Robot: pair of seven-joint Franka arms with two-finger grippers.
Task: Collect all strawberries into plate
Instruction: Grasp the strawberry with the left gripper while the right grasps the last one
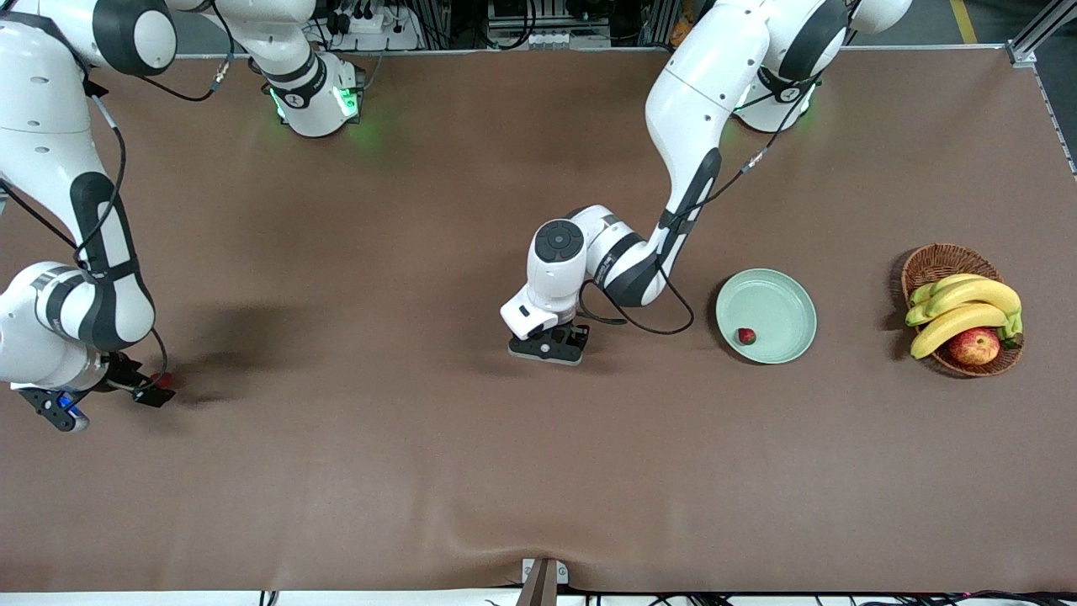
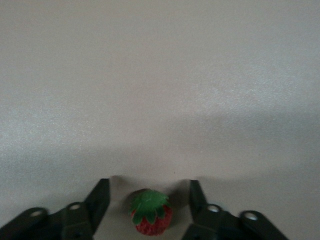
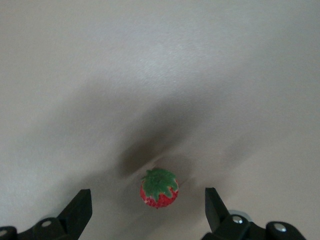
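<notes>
Closing narrowly around a small red strawberry (image 2: 151, 218) on the brown tabletop (image 1: 379, 471), the left gripper (image 2: 149, 200) could pinch off-centre and squirt it away from the mint-green plate (image 1: 787, 290); the right gripper (image 3: 148, 205) hangs wide over another berry (image 3: 159, 188).

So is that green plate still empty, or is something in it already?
Not empty. One strawberry lies in the plate, near the rim closest to the front camera. The rest of the plate is bare.

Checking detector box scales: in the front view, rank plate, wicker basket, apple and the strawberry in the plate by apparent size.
1. Wicker basket.
2. Plate.
3. Apple.
4. Strawberry.
</notes>
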